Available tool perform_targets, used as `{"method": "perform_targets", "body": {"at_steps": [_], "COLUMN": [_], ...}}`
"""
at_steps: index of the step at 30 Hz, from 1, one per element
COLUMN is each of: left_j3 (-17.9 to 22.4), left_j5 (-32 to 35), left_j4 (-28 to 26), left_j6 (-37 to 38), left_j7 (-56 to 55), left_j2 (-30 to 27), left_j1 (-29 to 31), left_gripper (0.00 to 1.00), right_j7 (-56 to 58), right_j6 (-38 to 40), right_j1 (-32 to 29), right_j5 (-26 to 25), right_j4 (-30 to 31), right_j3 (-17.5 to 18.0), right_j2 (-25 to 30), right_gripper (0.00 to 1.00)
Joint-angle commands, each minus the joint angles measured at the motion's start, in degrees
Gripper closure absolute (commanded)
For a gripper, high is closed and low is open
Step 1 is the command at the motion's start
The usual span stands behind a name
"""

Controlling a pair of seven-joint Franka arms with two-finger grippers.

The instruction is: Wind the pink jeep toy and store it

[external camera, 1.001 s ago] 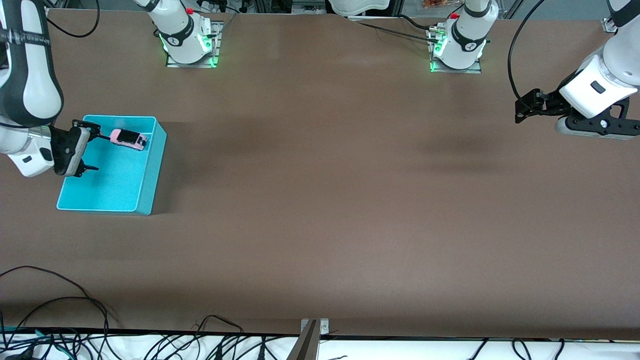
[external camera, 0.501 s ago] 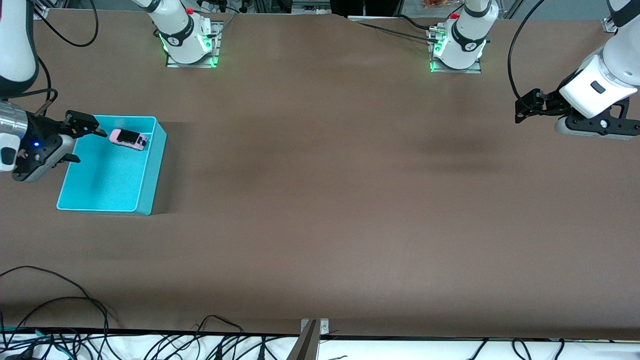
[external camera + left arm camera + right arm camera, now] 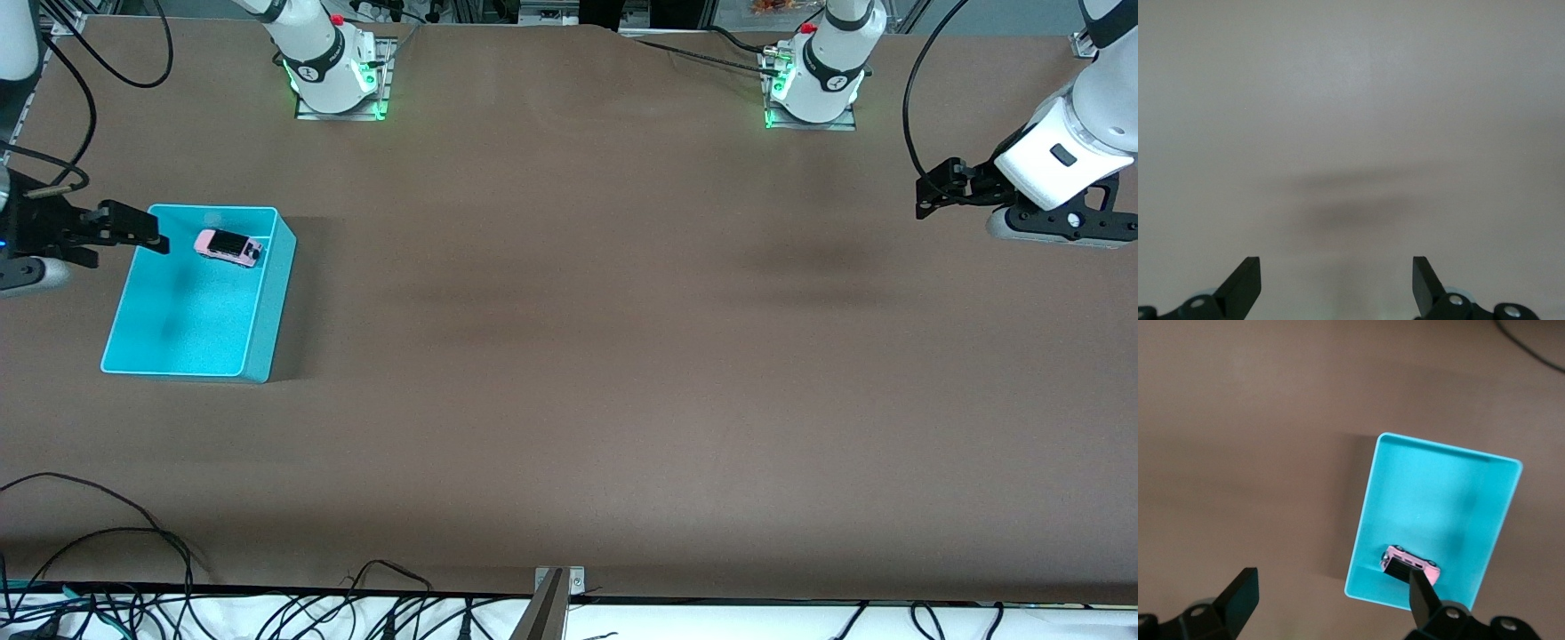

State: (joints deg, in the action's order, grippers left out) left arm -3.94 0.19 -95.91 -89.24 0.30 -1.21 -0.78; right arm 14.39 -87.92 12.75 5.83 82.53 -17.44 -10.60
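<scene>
While the pink jeep toy (image 3: 228,246) lies in the turquoise bin's (image 3: 267,320) corner nearest my bases, my right tool (image 3: 116,238) hovers spread over its rim; my left tool (image 3: 933,191) waits spread above the bench's (image 3: 569,356) end.

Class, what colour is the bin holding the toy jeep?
Turquoise; the bin shows best in the right wrist view.

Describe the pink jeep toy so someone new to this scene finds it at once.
Look toward the right arm's end of the brown table for the turquoise bin. The pink jeep toy lies inside it, in the corner farthest from the front camera: the bin's only item, tiny, light pink with a black top.
</scene>
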Motion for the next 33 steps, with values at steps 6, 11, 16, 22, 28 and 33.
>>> {"method": "perform_targets", "body": {"at_steps": [6, 11, 16, 22, 28, 33], "left_j3": [0.1, -0.6, -0.7, -0.6, -0.6, -0.6], "left_j5": [-0.5, -0.5, -0.4, -0.2, -0.2, -0.2], "left_j4": [1.6, 1.9, 2.4, 3.5, 3.6, 3.6], "left_j6": [1.1, 1.1, 1.1, 1.1, 1.1, 1.1], "left_j7": [-0.7, -0.7, -0.7, -0.7, -0.7, -0.2], "left_j2": [0.5, 0.5, 0.7, 1.6, 1.6, 1.6], "left_j1": [-0.3, -0.3, -0.3, -0.2, -0.3, -0.2], "left_gripper": [0.00, 0.00, 0.00, 0.00, 0.00, 0.00], "right_j7": [-13.6, -15.0, -15.0, -14.9, -14.8, -14.7], "right_j6": [2.1, 1.7, -2.2, -5.4, -5.2, -4.9], "right_j1": [3.6, 4.7, 4.7, 4.7, 4.7, 4.6], "right_j5": [-5.9, -8.2, -8.2, -8.3, -8.8, -8.7], "right_j4": [-1.9, 5.4, 15.3, 23.6, 19.2, 14.9], "right_j3": [0.8, 1.8, 2.0, 1.9, 2.2, 2.3], "right_j2": [2.1, 8.8, 16.8, 24.0, 20.1, 16.1], "right_gripper": [0.00, 0.00, 0.00, 0.00, 0.00, 0.00]}}
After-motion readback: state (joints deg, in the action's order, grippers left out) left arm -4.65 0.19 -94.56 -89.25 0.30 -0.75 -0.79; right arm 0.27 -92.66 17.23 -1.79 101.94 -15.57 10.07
